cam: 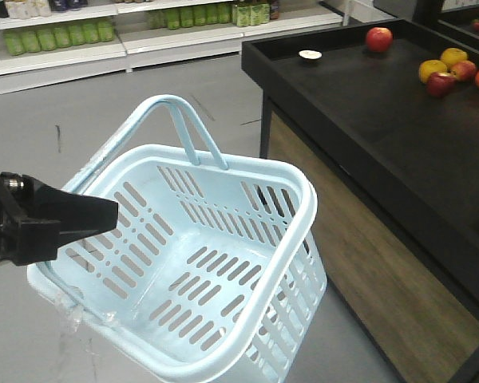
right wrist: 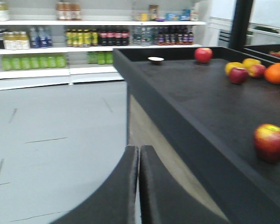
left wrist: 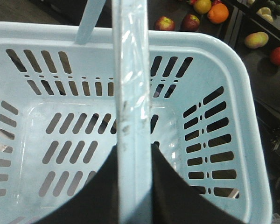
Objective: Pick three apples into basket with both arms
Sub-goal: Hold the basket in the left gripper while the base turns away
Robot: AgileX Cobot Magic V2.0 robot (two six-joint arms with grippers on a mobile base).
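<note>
**A:** What takes up the most room?

**B:** The black bench (cam: 367, 120), with a raised rim, on the right of the front view. Store shelves (cam: 64, 36) of bottles stand behind it across the floor.

**A:** And the basket?

**B:** The pale blue basket (cam: 239, 166) hangs tilted just left of the bench. The left end effector (cam: 108, 214) is clamped on its plastic-wrapped handle (left wrist: 133, 70). In the left wrist view the handle runs between the two black fingers.

**A:** The right end effector?

**B:** The right end effector (right wrist: 138, 186) has its fingers pressed together on nothing. It hangs over the floor beside the bench's side wall.

**A:** Where are the apples?

**B:** All on the bench, well apart from the basket. The near apple (right wrist: 270, 142) sits by the front rim. The clustered apple (right wrist: 238, 75) is farther back, beside a yellow fruit (right wrist: 232, 66) and near an orange (right wrist: 276, 73). The far apple (right wrist: 203, 54) stands alone by the back rim, near a small white dish (right wrist: 155, 59).
</note>
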